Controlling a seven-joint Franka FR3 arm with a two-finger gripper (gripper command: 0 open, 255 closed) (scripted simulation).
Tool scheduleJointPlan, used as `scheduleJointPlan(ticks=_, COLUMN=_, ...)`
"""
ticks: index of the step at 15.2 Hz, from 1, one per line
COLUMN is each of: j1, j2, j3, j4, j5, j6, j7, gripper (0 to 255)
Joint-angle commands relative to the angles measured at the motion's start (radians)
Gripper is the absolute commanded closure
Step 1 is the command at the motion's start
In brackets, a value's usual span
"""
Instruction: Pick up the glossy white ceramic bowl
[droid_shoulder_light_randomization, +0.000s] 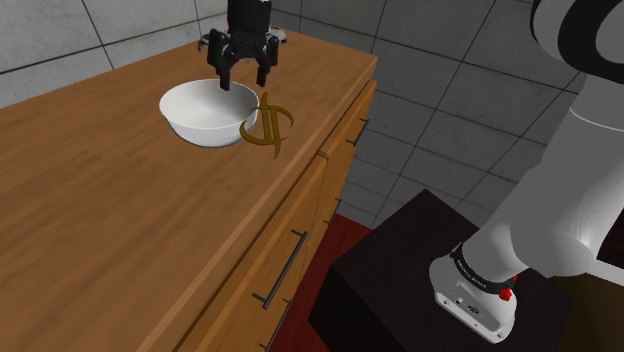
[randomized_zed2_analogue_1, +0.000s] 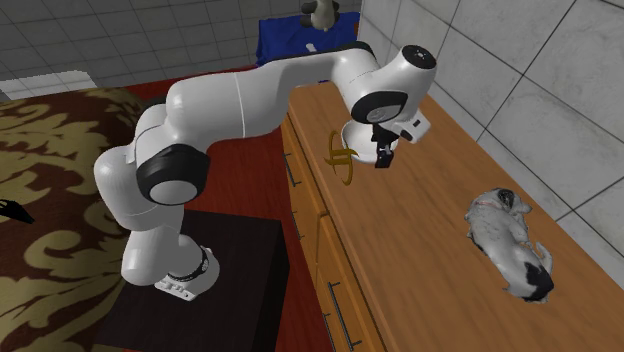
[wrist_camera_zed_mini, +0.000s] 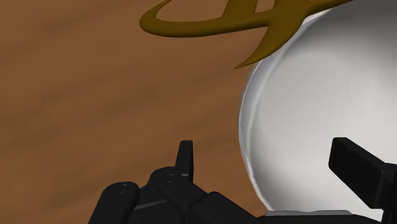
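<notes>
A long wooden counter (droid_shoulder_light_randomization: 120, 230) with drawers runs along a tiled wall. The white robot arm (randomized_zed2_analogue_1: 230, 105) rises from a dark box stand (droid_shoulder_light_randomization: 400, 270) on the floor in front of the drawers and bends over the counter top. A black-and-white toy dog (randomized_zed2_analogue_1: 512, 240) lies on the wood, well apart from the work.

The white bowl (droid_shoulder_light_randomization: 205, 110) sits upright on the counter, near the front edge, shiny inside and empty. A gold ornament (droid_shoulder_light_randomization: 268, 128) shaped like a looping symbol stands just beside the bowl, on the side toward the front edge; whether the two touch is unclear.

The black gripper (droid_shoulder_light_randomization: 243, 84) hangs over the bowl's far rim with its jaws released. In the wrist view one finger sits outside the wall and the other over the inside, so the rim lies between them — nothing is clamped yet.

Risks, as I judge them: a pinch on one side of a glossy, curved wall may slip, or the bowl may tip as it hangs from that rim. A swinging bowl could strike the ornament and push it off the front edge.
</notes>
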Motion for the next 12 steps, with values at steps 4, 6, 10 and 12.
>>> scheduleJointPlan(ticks=4, j1=0.000, j2=0.001, j3=0.000, j4=-0.062, j5=0.002, j6=0.064, j7=-0.009, gripper=0)
scheduleJointPlan(ticks=6, j1=0.000, j2=0.001, j3=0.000, j4=-0.070, j5=0.003, j6=0.072, j7=-0.010, gripper=0)
scheduleJointPlan(ticks=10, j1=0.000, j2=0.001, j3=0.000, j4=-0.070, j5=0.003, j6=0.072, j7=-0.009, gripper=255)
scheduleJointPlan(ticks=12, j1=0.000, j2=0.001, j3=0.000, j4=-0.070, j5=0.003, j6=0.071, j7=-0.009, gripper=255)
